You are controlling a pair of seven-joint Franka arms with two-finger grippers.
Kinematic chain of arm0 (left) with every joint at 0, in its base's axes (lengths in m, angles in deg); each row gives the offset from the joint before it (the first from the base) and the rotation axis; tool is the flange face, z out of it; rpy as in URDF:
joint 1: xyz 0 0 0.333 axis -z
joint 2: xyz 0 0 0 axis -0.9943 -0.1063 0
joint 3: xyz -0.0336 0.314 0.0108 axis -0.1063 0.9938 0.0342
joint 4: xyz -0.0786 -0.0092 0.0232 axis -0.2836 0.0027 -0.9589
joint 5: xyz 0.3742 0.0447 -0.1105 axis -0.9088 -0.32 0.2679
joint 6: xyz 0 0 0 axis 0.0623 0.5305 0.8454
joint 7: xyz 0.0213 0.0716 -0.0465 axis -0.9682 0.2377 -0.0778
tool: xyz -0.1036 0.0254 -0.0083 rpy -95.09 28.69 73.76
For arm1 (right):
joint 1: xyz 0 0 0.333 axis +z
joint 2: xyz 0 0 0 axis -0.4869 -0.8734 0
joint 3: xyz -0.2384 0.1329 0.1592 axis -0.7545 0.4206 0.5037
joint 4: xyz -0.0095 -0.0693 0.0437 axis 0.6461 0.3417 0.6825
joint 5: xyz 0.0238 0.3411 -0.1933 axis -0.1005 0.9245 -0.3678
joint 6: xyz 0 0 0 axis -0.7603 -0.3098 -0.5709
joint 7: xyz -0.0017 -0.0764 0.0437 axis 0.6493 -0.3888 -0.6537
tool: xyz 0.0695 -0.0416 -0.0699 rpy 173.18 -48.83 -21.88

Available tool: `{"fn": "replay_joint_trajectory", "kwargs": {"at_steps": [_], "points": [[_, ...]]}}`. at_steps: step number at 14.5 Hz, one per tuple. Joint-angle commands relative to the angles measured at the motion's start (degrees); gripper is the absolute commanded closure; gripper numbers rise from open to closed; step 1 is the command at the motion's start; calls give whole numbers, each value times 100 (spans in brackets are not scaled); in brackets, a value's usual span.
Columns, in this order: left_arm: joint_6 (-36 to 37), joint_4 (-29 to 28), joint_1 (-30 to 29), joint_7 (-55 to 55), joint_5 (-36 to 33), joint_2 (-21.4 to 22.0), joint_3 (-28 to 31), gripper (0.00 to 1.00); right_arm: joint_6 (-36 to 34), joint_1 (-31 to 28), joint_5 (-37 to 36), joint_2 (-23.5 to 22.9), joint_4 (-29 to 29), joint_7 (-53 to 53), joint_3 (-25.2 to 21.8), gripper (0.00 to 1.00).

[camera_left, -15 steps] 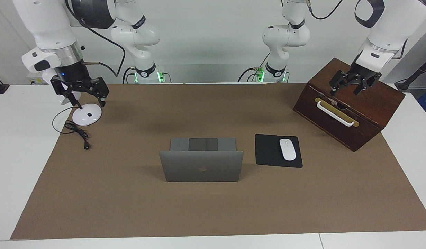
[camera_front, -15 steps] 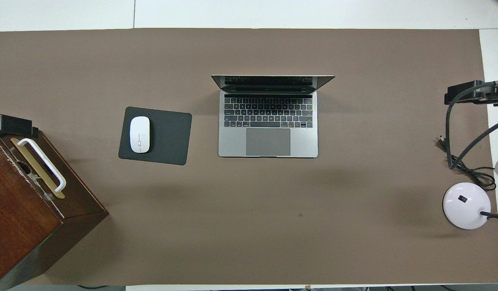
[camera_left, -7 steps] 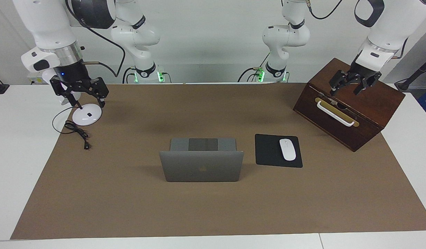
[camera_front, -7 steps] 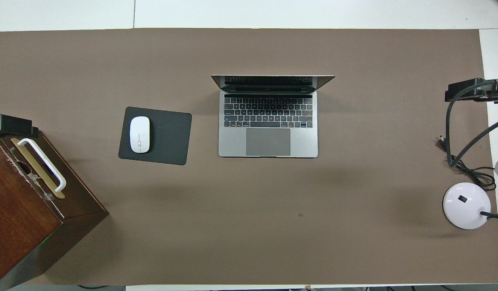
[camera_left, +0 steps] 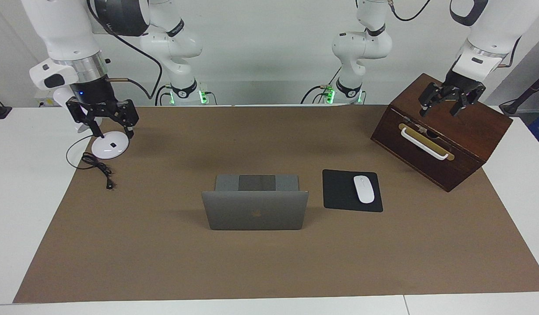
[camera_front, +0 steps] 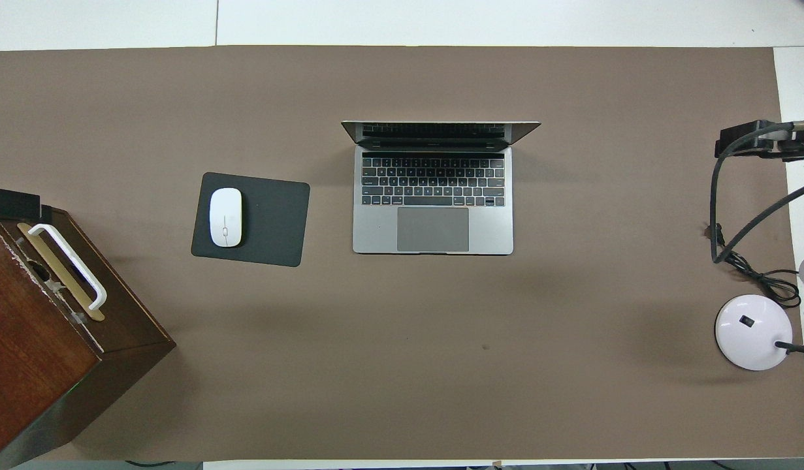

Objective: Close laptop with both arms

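A: 2 grippers, both well away from the laptop (camera_left: pixel 255 209)?
B: Yes. It stands open mid-worktop, lid edge running arm to arm. Left gripper (camera_left: pixel 445 104) over the wooden box (camera_left: pixel 444 135), right gripper (camera_left: pixel 108 124) beyond the lamp base (camera_left: pixel 110 145); both jaws spread, empty.

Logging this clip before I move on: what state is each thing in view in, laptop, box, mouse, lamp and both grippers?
laptop: open, lid upright, untouched.
wooden box: closed, white handle on its front.
mouse: lying on the black mousepad.
lamp base: on the mat, cord loose beside it.
left gripper: open, over the wooden box, holding nothing.
right gripper: open, beyond the lamp base, holding nothing.
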Motion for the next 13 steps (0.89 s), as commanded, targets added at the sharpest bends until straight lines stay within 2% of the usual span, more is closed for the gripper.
{"fn": "replay_joint_trajectory", "kwargs": {"at_steps": [1, 2, 10, 13], "points": [[32, 14, 17, -63, -108, 38, -36, 0, 134, -10, 27, 27, 81, 91, 32, 89], [102, 14, 43, -62, -117, 46, -27, 0, 134, -10, 26, 9, 81, 91, 32, 100], [234, -214, 34, -115, -117, 187, -36, 0, 160, 34, 18, -17, 54, 117, 102, 100], [138, -223, 78, -203, -117, 178, -53, 0, 151, 34, 9, -17, -25, 459, 268, 100]]}}
